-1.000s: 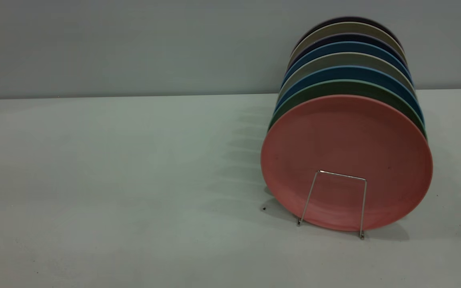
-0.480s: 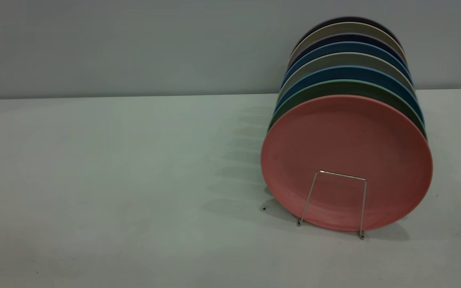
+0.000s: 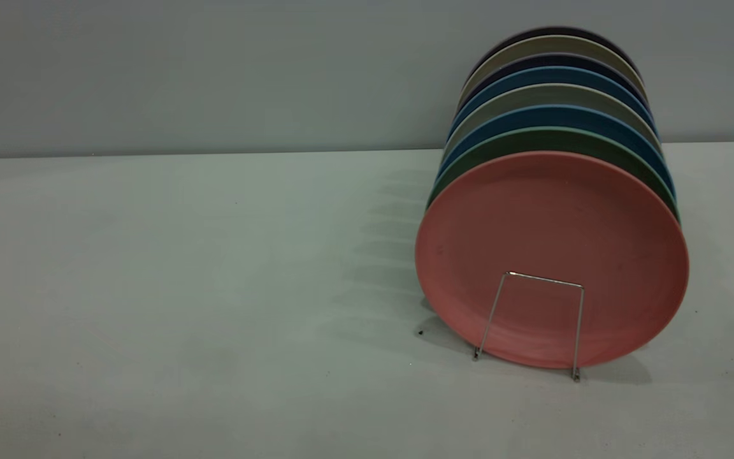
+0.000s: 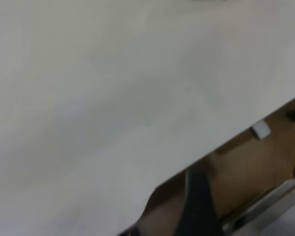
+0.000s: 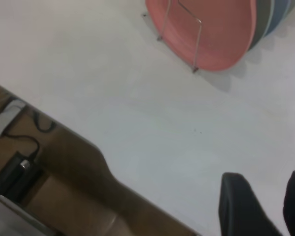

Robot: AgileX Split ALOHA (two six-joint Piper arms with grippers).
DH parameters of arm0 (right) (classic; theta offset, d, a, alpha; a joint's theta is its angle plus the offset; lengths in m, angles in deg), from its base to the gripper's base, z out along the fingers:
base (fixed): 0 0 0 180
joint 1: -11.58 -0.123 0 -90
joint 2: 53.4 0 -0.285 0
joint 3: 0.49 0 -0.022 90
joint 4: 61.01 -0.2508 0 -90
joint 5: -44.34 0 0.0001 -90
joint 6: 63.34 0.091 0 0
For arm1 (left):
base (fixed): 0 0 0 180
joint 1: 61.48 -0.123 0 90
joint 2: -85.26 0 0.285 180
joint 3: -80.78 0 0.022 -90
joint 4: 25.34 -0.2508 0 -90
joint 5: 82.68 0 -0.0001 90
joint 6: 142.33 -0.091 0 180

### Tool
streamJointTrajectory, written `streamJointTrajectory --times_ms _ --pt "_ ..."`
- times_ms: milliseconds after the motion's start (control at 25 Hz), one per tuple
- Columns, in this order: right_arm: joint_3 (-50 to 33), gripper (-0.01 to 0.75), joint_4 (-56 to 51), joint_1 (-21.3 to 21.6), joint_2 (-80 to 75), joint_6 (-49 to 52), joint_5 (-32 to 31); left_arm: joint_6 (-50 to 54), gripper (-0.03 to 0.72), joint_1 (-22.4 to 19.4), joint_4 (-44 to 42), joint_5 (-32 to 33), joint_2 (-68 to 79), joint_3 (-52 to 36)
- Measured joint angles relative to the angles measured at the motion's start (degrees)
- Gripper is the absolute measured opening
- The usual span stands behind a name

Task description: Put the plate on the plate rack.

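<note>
Wire from the plate rack (image 3: 529, 322) is seen nearest, one upright loop crossing the face of the plate (image 3: 552, 248). The plate is held on edge in the frontmost slot, with the green plate (image 3: 532, 141) just behind and further plates (image 3: 555, 76) ranked beyond. The right gripper (image 5: 265, 206) is held apart, released, near the table (image 3: 182, 287) edge. The left gripper is released.
</note>
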Motion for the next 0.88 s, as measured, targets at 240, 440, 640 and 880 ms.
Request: streamJointTrajectory --times_ms 240,440,640,880 --pt "0.0 0.238 -0.3 0.0 2.6 0.0 -1.8 4.3 0.582 0.0 -6.3 1.2 -3.2 0.0" --pt "0.0 0.238 -0.4 0.0 4.8 0.0 -2.3 5.9 0.583 0.0 -8.7 1.2 -5.2 -0.4" --pt "0.0 0.238 -0.4 0.0 6.0 0.3 -2.5 6.3 0.583 0.0 -8.9 1.2 -8.0 -2.0" --pt "0.0 0.238 -0.4 0.0 6.2 0.4 -2.5 6.3 0.583 0.0 -9.2 1.1 -9.6 -2.0"
